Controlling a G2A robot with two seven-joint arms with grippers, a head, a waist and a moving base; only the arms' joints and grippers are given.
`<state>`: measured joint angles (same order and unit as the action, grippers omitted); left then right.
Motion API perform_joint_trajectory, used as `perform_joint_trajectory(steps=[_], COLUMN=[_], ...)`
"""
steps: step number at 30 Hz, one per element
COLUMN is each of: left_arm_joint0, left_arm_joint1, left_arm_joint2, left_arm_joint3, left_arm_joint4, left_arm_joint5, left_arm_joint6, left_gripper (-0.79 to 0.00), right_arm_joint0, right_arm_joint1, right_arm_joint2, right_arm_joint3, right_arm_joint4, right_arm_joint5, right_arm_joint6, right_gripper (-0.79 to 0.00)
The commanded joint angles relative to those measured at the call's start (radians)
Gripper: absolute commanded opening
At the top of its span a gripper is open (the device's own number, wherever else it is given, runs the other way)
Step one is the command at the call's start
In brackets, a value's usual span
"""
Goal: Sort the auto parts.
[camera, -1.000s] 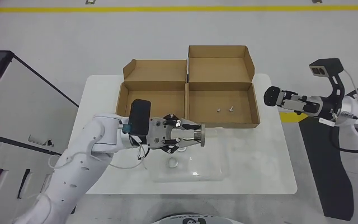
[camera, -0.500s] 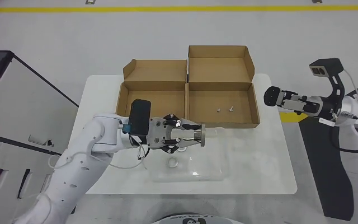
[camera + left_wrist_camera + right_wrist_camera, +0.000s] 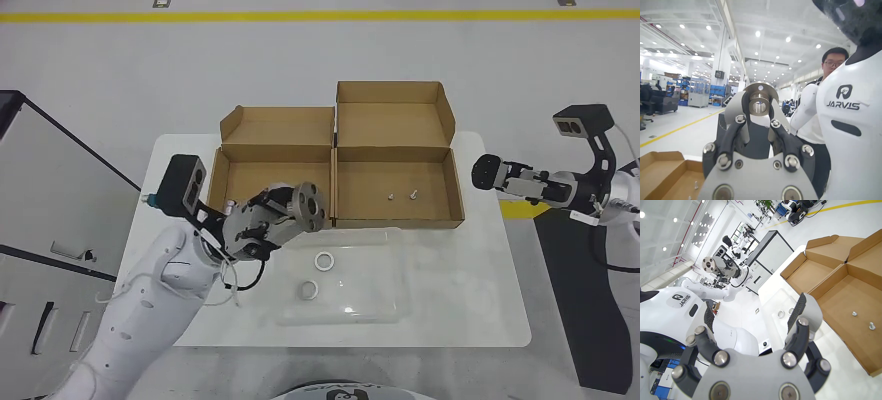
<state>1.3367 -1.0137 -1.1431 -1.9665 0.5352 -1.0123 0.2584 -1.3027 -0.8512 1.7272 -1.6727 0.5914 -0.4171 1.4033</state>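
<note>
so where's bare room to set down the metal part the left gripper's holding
The left box floor shows bare. The right box is free except around two bolts near the middle of its floor. The table right of the clear tray is open; the tray's left half holds two rings.

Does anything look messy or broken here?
No, nothing stands out. Two bolts lie in the right box, two rings sit on the clear tray, and the left claw grips a metal flange in the air.
</note>
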Motion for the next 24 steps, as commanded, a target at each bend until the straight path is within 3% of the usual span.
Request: perform_joint_trajectory(steps=[1, 9, 19, 24], left_arm_joint0=[-0.004, -0.011, -0.040, -0.057], left_arm_joint1=[0.000, 0.018, 0.080, 0.104], left_arm_joint2=[0.008, 0.028, 0.094, 0.106], left_arm_joint3=[-0.021, -0.026, -0.061, -0.087], left_arm_joint4=[0.003, 0.096, 0.281, 0.240], left_arm_joint5=[0.000, 0.000, 0.000, 0.000], left_arm_joint6=[0.062, 0.264, 0.549, 0.550], left_gripper=[-0.785, -0.785, -0.785, -0.785], right_arm_joint0=[0.000, 0.000, 0.000, 0.000], right_arm_joint1=[0.000, 0.000, 0.000, 0.000], right_arm_joint2=[0.000, 0.000, 0.000, 0.000], right_arm_joint3=[0.000, 0.000, 0.000, 0.000], right_arm_joint4=[0.000, 0.000, 0.000, 0.000], right_arm_joint5=[0.000, 0.000, 0.000, 0.000], right_arm_joint6=[0.000, 0.000, 0.000, 0.000], right_gripper=[0.000, 0.000, 0.000, 0.000])
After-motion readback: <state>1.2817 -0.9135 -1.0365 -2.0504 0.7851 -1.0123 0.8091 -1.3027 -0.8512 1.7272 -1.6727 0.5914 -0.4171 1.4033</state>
